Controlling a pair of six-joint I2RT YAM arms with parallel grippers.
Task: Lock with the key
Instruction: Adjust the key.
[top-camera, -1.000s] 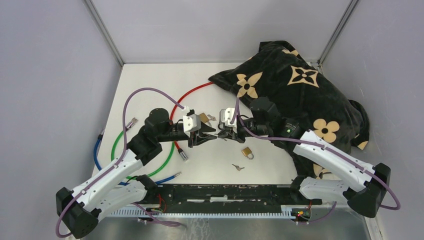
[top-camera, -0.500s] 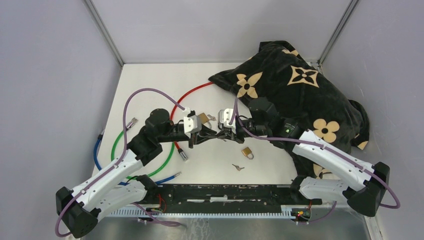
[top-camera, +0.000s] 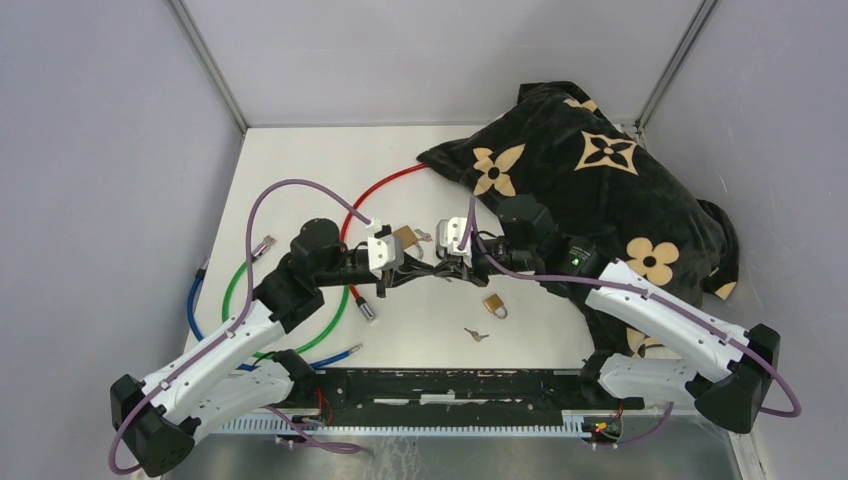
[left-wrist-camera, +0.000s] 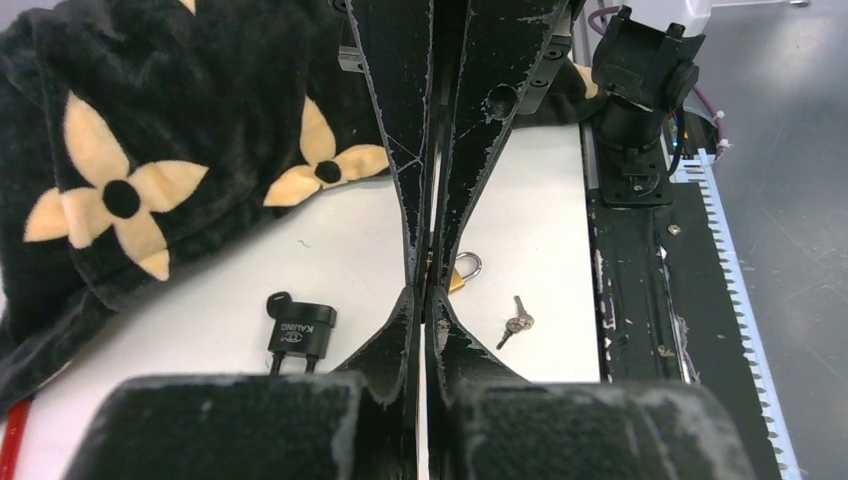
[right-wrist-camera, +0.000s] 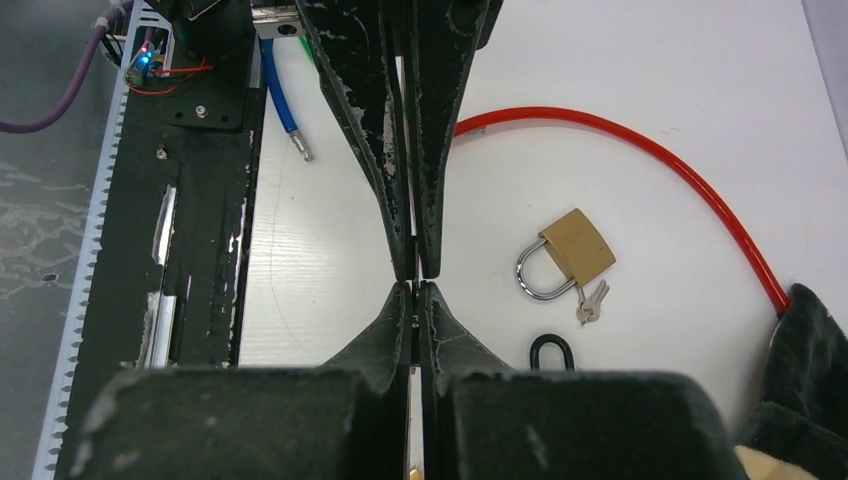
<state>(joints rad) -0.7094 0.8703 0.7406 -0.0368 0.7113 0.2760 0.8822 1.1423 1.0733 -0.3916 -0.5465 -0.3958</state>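
Observation:
My left gripper (top-camera: 425, 271) and right gripper (top-camera: 447, 268) meet tip to tip above the table's middle. Both are shut. A thin metal sliver shows between the touching tips in the left wrist view (left-wrist-camera: 430, 264); it looks like a key held by both. A small brass padlock (top-camera: 494, 304) lies just right of and nearer than the tips, with a loose key (top-camera: 476, 335) in front of it. A bigger brass padlock (top-camera: 405, 238) with keys (right-wrist-camera: 592, 300) beside it lies behind the left gripper. A black padlock (left-wrist-camera: 300, 330) lies under the grippers.
A black blanket with tan flowers (top-camera: 600, 170) covers the back right. Red (top-camera: 385, 185), green (top-camera: 240, 280) and blue (top-camera: 195, 300) cables loop on the left. A black rail (top-camera: 450, 385) runs along the near edge.
My left gripper's fingers were spread one second ago and have closed at the right gripper's tips. Both arms have hardly moved.

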